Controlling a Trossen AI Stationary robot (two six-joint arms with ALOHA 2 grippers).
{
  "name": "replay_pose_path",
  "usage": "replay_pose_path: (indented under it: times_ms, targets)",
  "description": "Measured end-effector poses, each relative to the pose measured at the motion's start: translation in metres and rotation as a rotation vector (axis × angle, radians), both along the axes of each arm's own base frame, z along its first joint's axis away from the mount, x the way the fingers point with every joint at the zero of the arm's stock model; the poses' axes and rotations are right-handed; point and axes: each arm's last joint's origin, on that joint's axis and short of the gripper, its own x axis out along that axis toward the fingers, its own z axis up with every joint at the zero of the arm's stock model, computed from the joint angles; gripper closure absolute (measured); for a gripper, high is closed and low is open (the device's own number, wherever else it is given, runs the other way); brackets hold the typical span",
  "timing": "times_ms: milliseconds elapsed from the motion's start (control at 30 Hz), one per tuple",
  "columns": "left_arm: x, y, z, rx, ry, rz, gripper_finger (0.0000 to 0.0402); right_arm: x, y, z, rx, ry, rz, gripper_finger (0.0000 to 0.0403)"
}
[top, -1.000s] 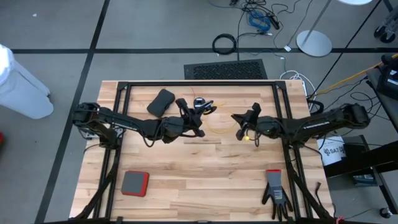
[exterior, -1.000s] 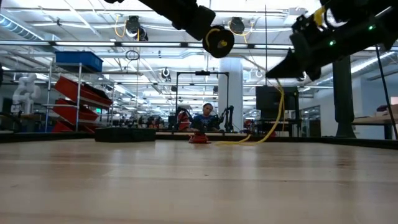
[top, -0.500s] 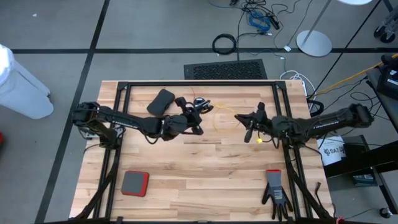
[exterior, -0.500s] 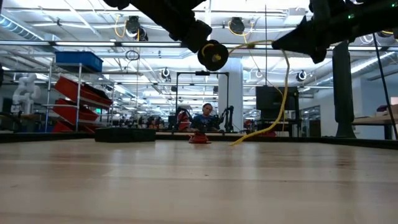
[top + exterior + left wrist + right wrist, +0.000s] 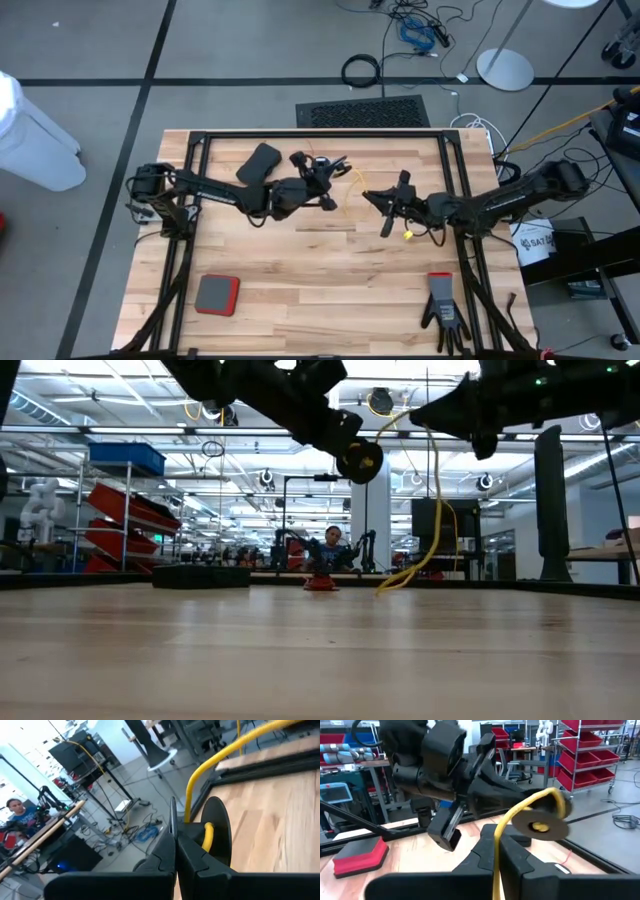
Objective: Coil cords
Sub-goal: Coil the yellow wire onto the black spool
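1. Winding is under way on 1 cord only: the thin yellow wire-like cord (image 5: 434, 500) runs between the 2 arms, held in the air above the pale wooden slatted surface (image 5: 320, 290).
2. The left gripper (image 5: 322, 185), near the far middle of the surface, is clamped on the small round black reel (image 5: 359, 461); in the left wrist view the closed fingers (image 5: 167, 852) pinch the reel's edge, with the yellow cord coming off its hub.
3. The right gripper (image 5: 388, 203), right of centre, is closed on the yellow cord itself; in the right wrist view the cord passes between its shut fingers (image 5: 485, 851) toward the reel.
4. Judged from the low view, a long slack length hangs down from the right gripper and ends in a loose loop on the far part of the surface, so most of this cord looks not yet wound.
5. A thin dark brown cord shows nowhere that I can make out; whether it has been coiled cannot be told.
6. Left to do, by my reading: take up the hanging yellow slack onto the reel, then handle the 2nd cord.
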Motion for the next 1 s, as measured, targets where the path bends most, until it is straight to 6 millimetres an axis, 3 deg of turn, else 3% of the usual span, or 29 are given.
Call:
replay_pose_path:
  times_ms: [200,367,567,1000]
  targets:
    - [0.003,0.001,-0.001,-0.017,-0.027,-0.004,0.0401,0.033,0.005,0.005,-0.081,0.045,0.018,0.0402]
    - [0.003,0.004,0.005,-0.045,-0.115,-0.007,0.0401,0.055,0.004,-0.006,-0.119,0.120,0.005,0.0402]
    - [0.005,0.008,0.011,-0.121,-0.242,-0.079,0.0401,0.064,0.003,-0.023,-0.183,0.176,-0.066,0.0402]
    - [0.006,0.008,0.015,-0.270,-0.385,-0.159,0.0401,0.070,-0.008,-0.026,-0.276,0.182,-0.124,0.0402]
